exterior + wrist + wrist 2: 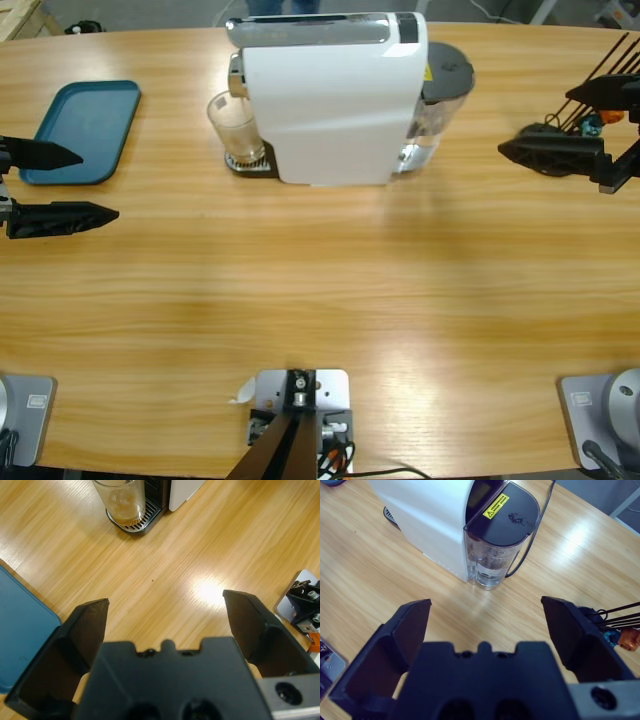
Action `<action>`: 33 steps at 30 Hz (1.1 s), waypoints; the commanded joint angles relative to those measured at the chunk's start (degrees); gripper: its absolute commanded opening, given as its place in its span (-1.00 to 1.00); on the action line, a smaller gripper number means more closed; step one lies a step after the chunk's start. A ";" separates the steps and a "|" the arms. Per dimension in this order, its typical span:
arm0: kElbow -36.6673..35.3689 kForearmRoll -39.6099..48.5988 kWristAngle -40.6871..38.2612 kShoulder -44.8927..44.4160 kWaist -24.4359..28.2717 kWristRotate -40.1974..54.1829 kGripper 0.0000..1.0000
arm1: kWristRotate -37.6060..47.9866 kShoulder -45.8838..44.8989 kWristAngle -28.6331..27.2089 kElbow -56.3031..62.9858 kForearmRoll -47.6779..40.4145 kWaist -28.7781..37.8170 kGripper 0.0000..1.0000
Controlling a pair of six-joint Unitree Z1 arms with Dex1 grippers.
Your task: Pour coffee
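At nine o'clock on the tabletop (320, 300) the left gripper (85, 185) hangs with jaws wide apart and empty, beside a blue tray (85, 130). At twelve, an upright glass (235, 125) sits under the white coffee machine (335, 100), whose long axis runs nine-to-three, spout toward nine. At three, the right gripper (485, 615) is spread wide, empty.

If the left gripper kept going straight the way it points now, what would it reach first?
Either the bare table top or the glass on the coffee machine's drip tray; only bare table lies between the glass and the open left gripper, but height is unclear, so which comes first can't be told.
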 commanded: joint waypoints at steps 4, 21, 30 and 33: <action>1.14 -0.68 0.03 1.69 -0.45 -0.25 0.98 | 0.65 -0.43 0.85 2.03 -0.63 -0.26 0.97; 1.30 -1.73 0.10 2.47 -0.45 -0.14 0.98 | 0.21 -0.22 1.04 1.94 -1.28 -0.24 1.00; 1.70 -2.82 0.12 2.91 -0.45 -0.02 0.98 | 0.47 -0.09 2.78 2.65 -1.54 -0.23 1.00; 1.74 -2.94 0.12 2.80 -0.45 0.03 0.98 | 0.47 -0.22 2.87 2.74 -1.54 -0.23 1.00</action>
